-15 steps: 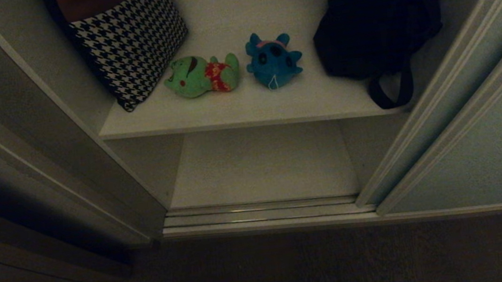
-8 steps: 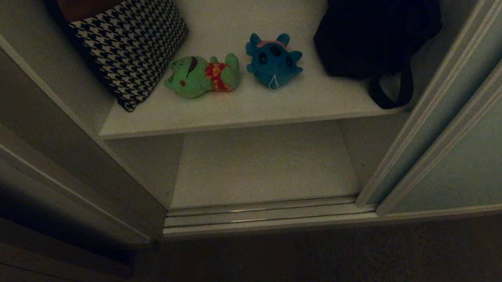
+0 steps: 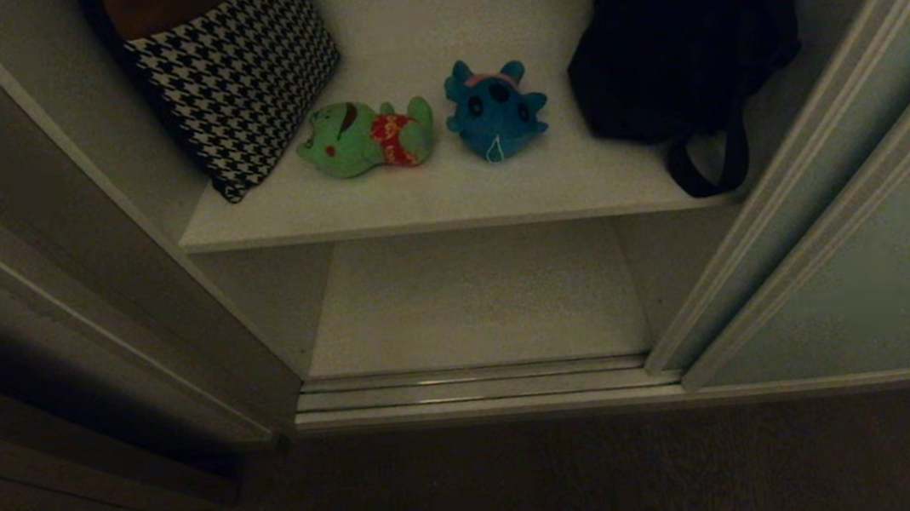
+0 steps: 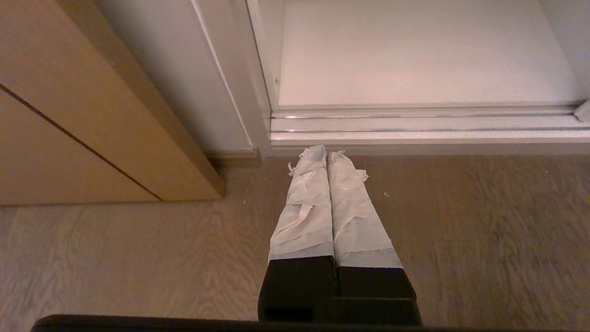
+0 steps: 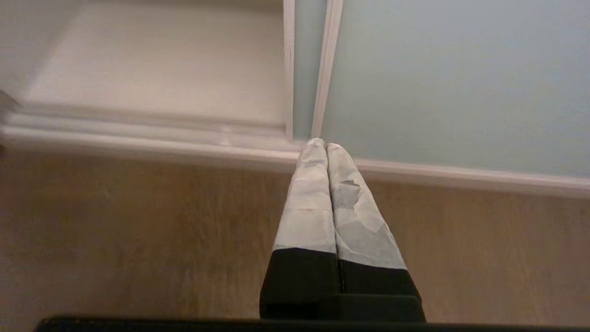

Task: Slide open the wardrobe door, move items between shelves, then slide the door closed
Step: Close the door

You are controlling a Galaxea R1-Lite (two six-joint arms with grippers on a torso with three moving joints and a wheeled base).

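Fingers first: left gripper [image 4: 327, 154] has its taped fingers pressed together, nothing between them, tips low over the wood floor [image 4: 138, 258] just short of the ribbed floor track [image 4: 415, 124]. Right gripper [image 5: 325, 145], same story: fingers closed on nothing, tips pointing at the bottom corner of the sliding wardrobe door [image 5: 451, 78], where its slim frame edge meets the track.

Head view shows neither arm, but it's the only view w/ the toys. Upper shelf [image 3: 448, 196]: green plush [image 3: 365, 139] lying on its side, teal-blue plush [image 3: 495, 111] just beside it, a small gap between them, both mid-shelf. Houndstooth bag [image 3: 242, 74] leans at the shelf's left end, near the green one; black bag [image 3: 677, 24] sits at the right end, its strap hanging over the front edge. Lower shelf [image 3: 477, 300] shows bare white board.

Wrist views give what the head view can't: how low both grippers sit, close to the track. Left wrist view also picks up a tan wooden panel [image 4: 69, 115] beside the white wardrobe side.

Door is slid to the right, opening wide across both shelves. Shelf front edge is free in front of the plushies; bags crowd only the ends.
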